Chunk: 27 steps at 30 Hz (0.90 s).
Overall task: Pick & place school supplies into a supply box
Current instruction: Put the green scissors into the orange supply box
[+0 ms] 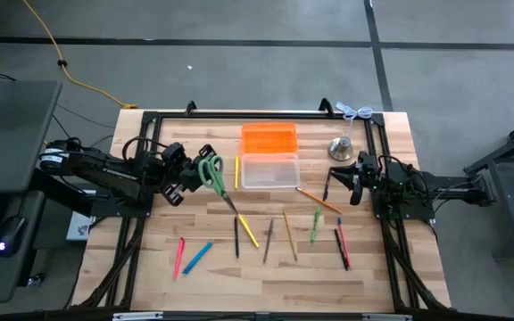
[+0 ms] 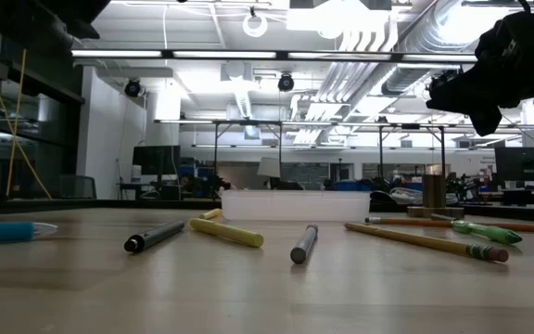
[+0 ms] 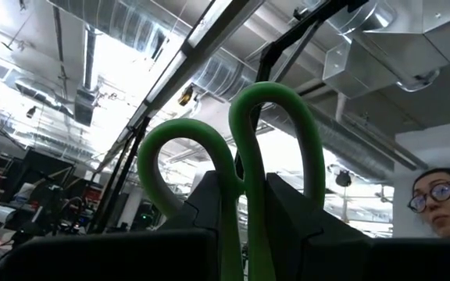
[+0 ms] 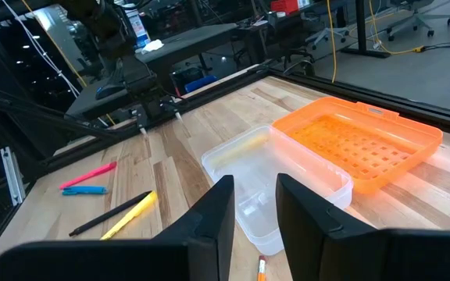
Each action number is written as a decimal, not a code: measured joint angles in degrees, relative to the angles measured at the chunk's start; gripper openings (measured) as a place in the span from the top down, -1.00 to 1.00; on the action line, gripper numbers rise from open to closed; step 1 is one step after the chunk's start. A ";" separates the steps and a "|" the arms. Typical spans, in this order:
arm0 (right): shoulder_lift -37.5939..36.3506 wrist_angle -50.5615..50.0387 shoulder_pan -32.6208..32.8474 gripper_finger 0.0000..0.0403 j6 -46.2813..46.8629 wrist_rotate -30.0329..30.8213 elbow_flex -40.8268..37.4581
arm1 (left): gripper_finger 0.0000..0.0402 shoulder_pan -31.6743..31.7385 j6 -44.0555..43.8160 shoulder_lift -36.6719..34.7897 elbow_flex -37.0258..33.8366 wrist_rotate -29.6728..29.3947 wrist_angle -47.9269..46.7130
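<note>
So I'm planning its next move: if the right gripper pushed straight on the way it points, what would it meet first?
Most likely nothing close: it would pass over the clear supply box, which lies directly past the right gripper in its wrist view; depth is uncertain.

Wooden table [image 1: 150, 259] carries scattered pens [image 1: 266, 239], clear box [image 1: 269, 171], orange tray [image 1: 269, 138].

The high view looks straight down from well above, taking in the whole desk [image 1: 150, 232] and both arms. The low view sits at desk-top height, facing level across the boards into the room, so near pens loom large. The left wrist view tilts upward, close behind the scissors [image 3: 241, 164], with ceiling ducts and a person beyond. The right wrist view looks down and forward over the desk. High, low and right wrist views share the clear box [image 1: 269, 170] [image 2: 295, 205] [image 4: 272, 191]; high and right wrist share the orange tray [image 1: 269, 139] [image 4: 358, 140].
</note>
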 joint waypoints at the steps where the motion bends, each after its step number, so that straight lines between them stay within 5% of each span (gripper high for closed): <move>1: 0.00 0.00 0.00 0.63 0.00 0.01 0.00 | 0.56 0.00 0.00 0.00 0.00 -0.46 0.00; 27: -0.02 0.00 -0.02 0.63 0.00 0.02 0.00 | 0.56 -0.02 -16.72 0.00 0.07 -40.66 -13.84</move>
